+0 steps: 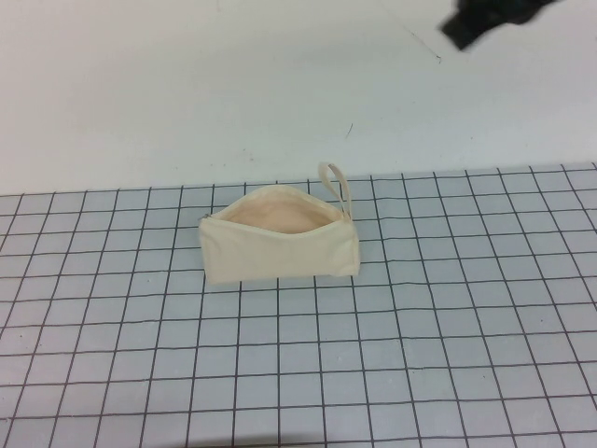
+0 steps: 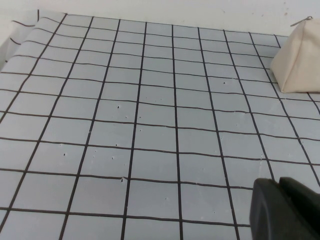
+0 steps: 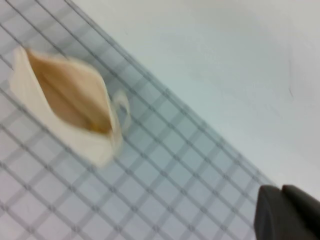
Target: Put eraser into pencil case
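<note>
The cream pencil case [image 1: 280, 247] lies on the grid mat near its far edge. Its zip mouth is open upward and shows the beige-pink lining, and its loop strap [image 1: 336, 182] is at the right end. It also shows in the left wrist view [image 2: 300, 60] and, blurred, in the right wrist view [image 3: 65, 100]. The eraser shows in no view. My right gripper [image 1: 466, 33] hangs high over the bare table at the far right, its fingers together [image 3: 281, 188]. My left gripper [image 2: 279, 181] is out of the high view, low over the mat left of the case, fingers together and empty.
The grey grid mat [image 1: 392, 355] covers the near half of the white table [image 1: 187, 84]. The mat's far edge runs just behind the case. The mat's left edge curls up slightly in the left wrist view [image 2: 20, 30].
</note>
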Action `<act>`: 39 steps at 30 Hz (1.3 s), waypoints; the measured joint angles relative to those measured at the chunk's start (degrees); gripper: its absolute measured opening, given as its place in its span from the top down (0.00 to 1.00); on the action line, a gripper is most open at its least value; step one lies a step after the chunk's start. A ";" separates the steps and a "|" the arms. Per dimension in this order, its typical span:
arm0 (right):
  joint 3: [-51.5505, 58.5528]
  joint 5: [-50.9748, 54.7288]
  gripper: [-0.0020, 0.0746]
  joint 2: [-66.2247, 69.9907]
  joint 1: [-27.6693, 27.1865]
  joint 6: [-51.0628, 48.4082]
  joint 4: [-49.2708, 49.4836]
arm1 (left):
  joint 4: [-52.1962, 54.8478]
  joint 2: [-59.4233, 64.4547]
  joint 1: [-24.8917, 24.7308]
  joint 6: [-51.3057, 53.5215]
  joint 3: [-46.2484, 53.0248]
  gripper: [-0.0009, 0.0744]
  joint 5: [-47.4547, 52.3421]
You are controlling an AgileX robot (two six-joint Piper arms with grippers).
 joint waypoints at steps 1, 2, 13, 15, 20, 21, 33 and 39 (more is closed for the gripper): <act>2.87 0.00 0.97 -2.21 0.00 0.13 -0.67 | 0.00 0.00 0.00 0.00 0.00 0.99 0.00; 5.22 0.00 0.97 -4.42 0.00 0.35 -0.97 | 0.00 0.00 0.00 0.00 0.00 0.99 0.00; 41.55 -5.89 0.97 -27.91 0.00 2.49 -0.45 | 0.00 0.00 0.00 0.00 0.00 0.99 0.00; 49.05 -11.52 0.97 -32.12 0.00 3.08 0.50 | 0.00 0.00 0.00 0.00 0.00 0.99 0.00; 67.41 -29.68 0.97 -41.53 0.00 5.28 2.59 | 0.00 0.00 0.00 0.00 0.00 0.99 0.00; 70.29 -31.57 0.97 -42.59 0.00 5.37 3.21 | 0.00 0.00 0.00 0.00 0.00 0.99 0.00; 86.10 -37.18 0.97 -42.25 0.00 5.59 5.63 | 0.00 0.00 0.00 0.00 0.00 0.99 0.00; 87.68 -34.96 0.97 -39.85 -0.40 4.84 4.81 | 0.00 0.00 0.00 0.00 0.00 0.99 0.00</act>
